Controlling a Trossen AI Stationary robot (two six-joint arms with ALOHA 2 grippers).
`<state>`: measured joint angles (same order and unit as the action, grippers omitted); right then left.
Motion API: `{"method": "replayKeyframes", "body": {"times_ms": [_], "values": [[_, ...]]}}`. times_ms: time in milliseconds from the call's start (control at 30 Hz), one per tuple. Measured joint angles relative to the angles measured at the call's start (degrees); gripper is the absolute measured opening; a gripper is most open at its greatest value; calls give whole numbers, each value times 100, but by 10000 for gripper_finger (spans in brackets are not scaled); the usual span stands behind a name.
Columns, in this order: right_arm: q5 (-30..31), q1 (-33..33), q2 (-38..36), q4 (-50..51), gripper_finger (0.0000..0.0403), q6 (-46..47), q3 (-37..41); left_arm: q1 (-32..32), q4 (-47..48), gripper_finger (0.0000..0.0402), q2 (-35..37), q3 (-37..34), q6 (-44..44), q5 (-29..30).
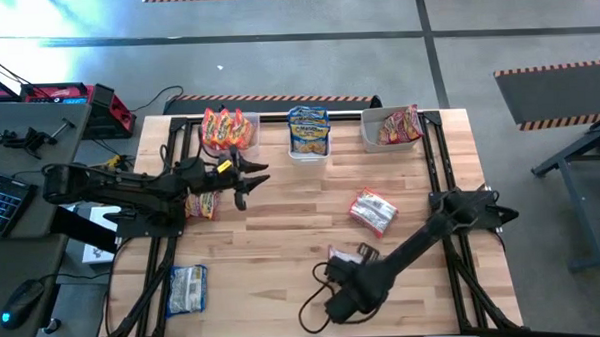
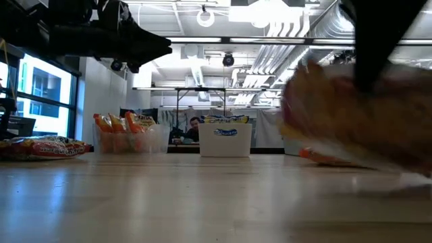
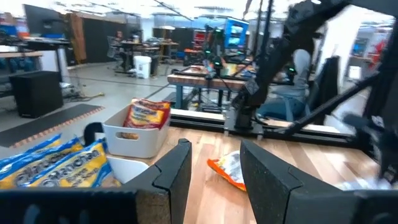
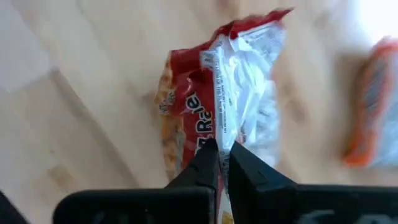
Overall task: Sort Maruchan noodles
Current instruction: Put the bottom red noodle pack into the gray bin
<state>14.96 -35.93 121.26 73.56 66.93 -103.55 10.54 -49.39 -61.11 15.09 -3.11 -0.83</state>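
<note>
Right now a red packet (image 4: 211, 112) is pinched by the lengthwise seam on its back between the closed fingers of the right gripper (image 4: 222, 163), near the table's front edge. Its long axis runs straight away from the fingers. Three bins stand along the far edge: the left bin (image 1: 227, 143) with orange packets, the middle bin (image 1: 309, 146) with blue ones, the right bin (image 1: 384, 129) with red. Another red-and-white packet (image 1: 373, 211) lies between gripper and bins. Bare wood is seen on the way to the right bin. The left gripper (image 1: 248, 177) is held half open, empty, near the left bin.
</note>
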Motion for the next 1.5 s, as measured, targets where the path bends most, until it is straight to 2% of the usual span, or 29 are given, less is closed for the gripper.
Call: {"method": "replayKeyframes", "body": {"times_ms": [167, 267, 367, 500, 600, 733, 833, 900, 1033, 1200, 1300, 1500], "values": [[982, 141, -844, -212, 0, -715, 656, 221, -52, 126, -183, 0, -209, -408], [1542, 269, -1579, -1031, 0, -983, 1488, 298, -142, 126, -412, 0, -225, -623], [1929, 396, -2430, -2487, 0, -1394, 2679, 359, -491, 126, -726, 0, -228, -1007], [2054, 657, -3501, -5154, 0, -2312, 4461, 408, -927, 126, -1217, 38, -291, -1562], [1879, 936, -4063, -7398, 0, -3124, 5712, 407, -948, 126, -1607, 242, -447, -1707], [1198, 1359, -4443, -10372, 0, -4259, 7011, 407, -871, 135, -2302, 610, -702, -1878], [473, 1704, -4483, -11978, 0, -4879, 7619, 389, -955, 151, -2789, 989, -835, -2401], [-57, 1924, -4484, -12687, 0, -5168, 7828, 317, -1203, 165, -3060, 1208, -885, -2659], [-985, 2222, -4486, -13272, 0, -5582, 7866, 166, -1618, 190, -3505, 1708, -889, -2976], [-1779, 2395, -4486, -13290, 0, -5875, 7599, 27, -1703, 199, -3995, 2448, -1097, -3668], [-2001, 2433, -4486, -13271, 0, -5981, 7484, -68, -1773, 198, -4216, 2796, -1170, -3881], [-2081, 2431, -4486, -13262, 0, -6053, 7467, -186, -1791, 198, -4328, 3143, -903, -4392]]}}
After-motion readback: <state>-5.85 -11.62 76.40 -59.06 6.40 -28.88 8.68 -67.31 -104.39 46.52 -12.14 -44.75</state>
